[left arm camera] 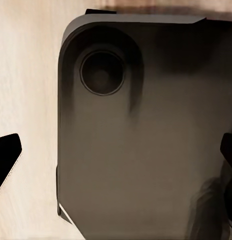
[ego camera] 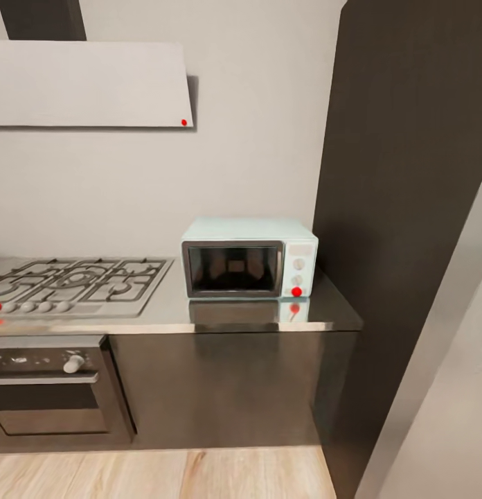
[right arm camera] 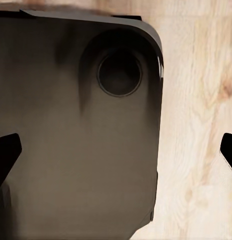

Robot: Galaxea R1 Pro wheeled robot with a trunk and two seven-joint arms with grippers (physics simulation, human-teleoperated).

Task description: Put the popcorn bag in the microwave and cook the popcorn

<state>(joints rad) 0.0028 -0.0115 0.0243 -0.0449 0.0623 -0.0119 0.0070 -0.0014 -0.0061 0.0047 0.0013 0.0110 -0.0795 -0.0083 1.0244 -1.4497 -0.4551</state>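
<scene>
The pale mint-blue microwave (ego camera: 249,258) stands on the glossy grey countertop (ego camera: 269,315) against the wall, its dark glass door shut and its knobs on the right side. The popcorn bag and the popcorn are out of view. In the left wrist view my left gripper (left arm camera: 116,160) is open, its dark fingertips (left arm camera: 6,155) wide apart over the robot's dark base (left arm camera: 146,140). My right gripper (right arm camera: 116,155) is open too, with nothing between its fingertips (right arm camera: 6,152), above the base (right arm camera: 76,125) and the wood floor (right arm camera: 196,125).
A steel gas hob (ego camera: 75,281) lies left of the microwave, with a built-in black oven (ego camera: 50,388) below it and a hood (ego camera: 88,83) above. A tall dark cabinet (ego camera: 407,208) closes off the right. Light wood floor (ego camera: 165,475) runs before the cabinets.
</scene>
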